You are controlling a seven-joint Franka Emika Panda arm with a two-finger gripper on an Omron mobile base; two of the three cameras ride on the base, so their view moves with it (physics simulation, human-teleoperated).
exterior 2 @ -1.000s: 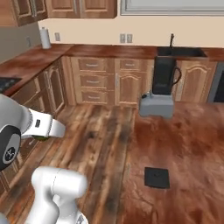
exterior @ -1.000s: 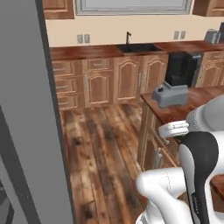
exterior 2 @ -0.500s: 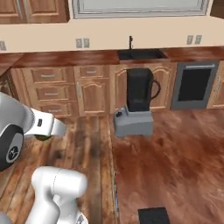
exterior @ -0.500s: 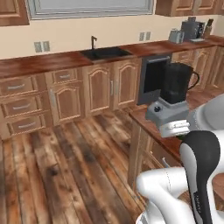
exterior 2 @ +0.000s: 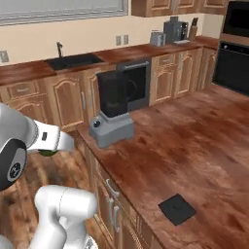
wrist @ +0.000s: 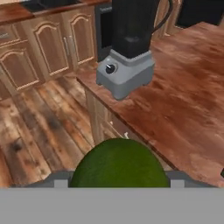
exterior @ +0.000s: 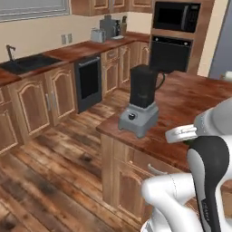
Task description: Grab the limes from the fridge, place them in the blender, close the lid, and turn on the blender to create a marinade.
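**A:** So what's the gripper (wrist: 119,183) doing right now?

**B:** It's clamped on a lime (wrist: 119,164). In the hand view the green ball sits right between the two finger tips, big and close, bumpy dark-green skin and all. From the right base view you can spot a sliver of green (exterior 2: 47,152) tucked under the white hand, out over the floor just off the island's corner.

**A:** And the blender?

**B:** The blender (exterior 2: 113,114) is standing upright near the corner of the wooden island counter (exterior 2: 194,146), ahead of the gripper. Light-grey base with the black dial (wrist: 110,68) facing the robot, dark jar on top with the handle off to the right. Jar top looks open in the left base view (exterior: 142,99), though it's dark enough that I wouldn't swear to it.

**A:** Lid anywhere?

**B:** Yep, the lid (exterior 2: 177,209) is lying flat on the same counter, well apart from the blender, toward the near edge.

**A:** What else is around?

**B:** A sink (exterior 2: 73,60) in the back counter, a dishwasher (exterior: 88,83) below it, a black wall oven (exterior: 171,53) with a microwave (exterior: 176,16) above.
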